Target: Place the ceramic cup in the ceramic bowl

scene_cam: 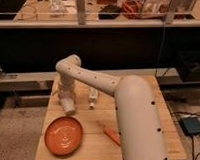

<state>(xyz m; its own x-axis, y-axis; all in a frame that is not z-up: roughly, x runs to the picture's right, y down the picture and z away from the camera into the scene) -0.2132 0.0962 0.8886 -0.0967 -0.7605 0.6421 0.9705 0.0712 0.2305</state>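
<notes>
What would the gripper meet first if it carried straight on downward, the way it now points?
Most likely the ceramic cup, which appears directly below the gripper on the table, just beyond the ceramic bowl; depth is unclear.

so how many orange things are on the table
2. The ceramic bowl sits at the front left of the table; a carrot-shaped object lies right of it, partly behind the arm, which may hide more. The gripper hangs behind the bowl, by the ceramic cup.
</notes>
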